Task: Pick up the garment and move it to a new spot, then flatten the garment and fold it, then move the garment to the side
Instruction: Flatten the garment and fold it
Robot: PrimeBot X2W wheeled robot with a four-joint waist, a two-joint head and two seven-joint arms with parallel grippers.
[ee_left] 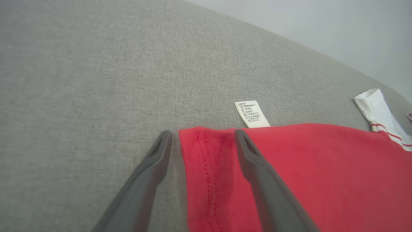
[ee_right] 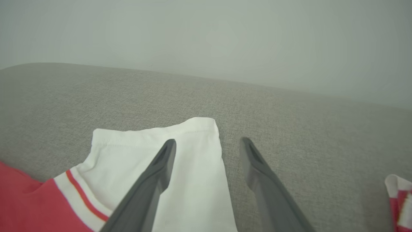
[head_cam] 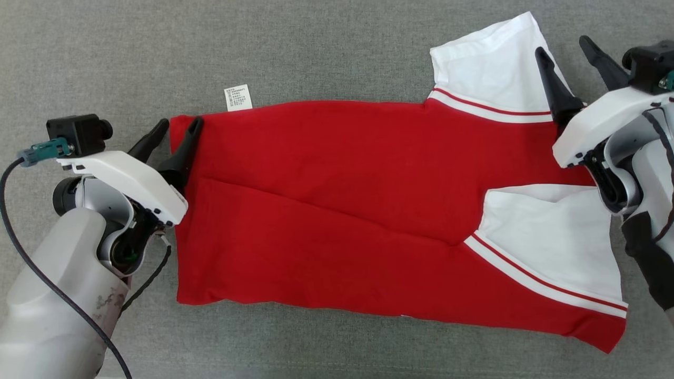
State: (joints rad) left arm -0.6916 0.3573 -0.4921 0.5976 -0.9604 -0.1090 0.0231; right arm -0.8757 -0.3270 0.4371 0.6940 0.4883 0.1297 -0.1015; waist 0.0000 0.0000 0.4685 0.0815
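Cloth nearest us is the front edge of the red garment [head_cam: 337, 184], which lies spread on the grey surface [head_cam: 316, 47] right before us. It is mostly flat, apart from one long line across the body that may be a crease or a fold; we cannot tell which. Its near sleeve [head_cam: 547, 237], white with a red stripe, lies turned in over the red body at our right. Further off, our left gripper [head_cam: 180, 123] sits at the far corner of the hem, fingers spread wide, one over the red cloth and one over bare grey, pinching nothing. Our right gripper [head_cam: 562, 46] hangs likewise spread at the far sleeve [head_cam: 489, 63], one finger over the white, the other past its edge. Beyond the far edge a care label [head_cam: 238, 98] pokes out. We judge the move and most of the flattening done, and the folding barely begun. The far sleeve, the body folds and the shift to the side remain. The garment's long axis runs left to right, hem at our left, sleeves at our right.
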